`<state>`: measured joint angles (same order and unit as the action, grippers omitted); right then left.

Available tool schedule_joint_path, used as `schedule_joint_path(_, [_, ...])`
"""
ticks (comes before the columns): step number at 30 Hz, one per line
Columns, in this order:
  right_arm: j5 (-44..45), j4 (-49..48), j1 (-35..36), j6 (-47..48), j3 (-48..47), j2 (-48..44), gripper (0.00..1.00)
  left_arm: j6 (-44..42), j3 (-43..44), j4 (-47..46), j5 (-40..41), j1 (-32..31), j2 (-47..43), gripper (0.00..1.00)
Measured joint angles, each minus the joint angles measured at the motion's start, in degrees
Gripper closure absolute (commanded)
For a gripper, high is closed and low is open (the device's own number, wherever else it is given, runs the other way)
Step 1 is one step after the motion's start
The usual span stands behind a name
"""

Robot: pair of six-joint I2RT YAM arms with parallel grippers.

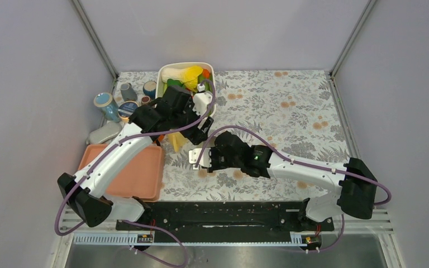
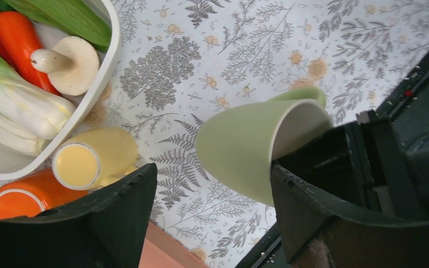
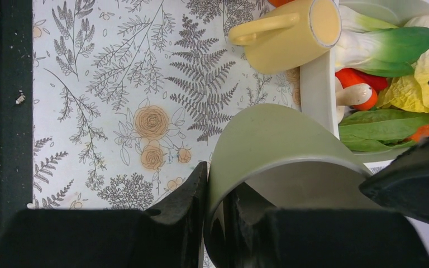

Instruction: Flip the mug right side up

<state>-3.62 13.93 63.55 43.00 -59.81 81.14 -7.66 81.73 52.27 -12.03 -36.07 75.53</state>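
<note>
The right hand (image 3: 215, 190) is clenched on the green mug (image 3: 279, 145), pinching its wall at the rim with one finger inside the mouth and one outside. The mug lies tipped on its side over the floral table (image 2: 201, 56), mouth toward the right hand and closed base pointing away, near the yellow mug (image 3: 290, 33) and the white tub (image 2: 98, 84) of toy vegetables. Whether its side rests on the table I cannot tell.

The left hand (image 2: 212, 178) is spread wide and grasps nothing. Its fingers sit on either side of the mug near its rim, with a clear gap at the left finger.

This looks like the start of a handover to the left hand: gripped, tilted, not yet upright. The next move probably calls for closing the left hand on the mug, then opening the right. The mug can then be set on a bare patch of table away from the yellow mug, and let go.
</note>
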Motion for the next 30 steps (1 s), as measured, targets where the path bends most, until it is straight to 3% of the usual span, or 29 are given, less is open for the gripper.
schedule_joint_path(6, [0.0, -1.1, 0.0, -2.4, 0.0, 1.1, 1.0, -0.2, 0.0, -0.9, 6.8, -3.6, 2.1, 0.41])
schedule_joint_path(14, [0.2, -1.2, 0.0, -5.5, 0.0, 1.9, 1.0, -1.6, 0.0, -1.3, 8.3, -4.9, 3.2, 0.32])
schedule_joint_path(23, [0.5, -4.1, 0.4, -7.1, -0.2, 2.0, 1.0, -4.5, -1.0, -1.3, 2.2, -4.0, 2.9, 0.32])
schedule_joint_path(27, [-0.2, -5.2, 0.4, -7.7, -0.2, 2.0, 1.0, -5.0, -2.5, -1.5, 4.0, -3.9, 2.8, 0.48])
schedule_joint_path(30, [-0.3, -5.7, 0.4, -8.4, -0.2, 2.1, 1.0, -4.9, -3.5, -2.8, 6.0, -4.7, 2.8, 0.54])
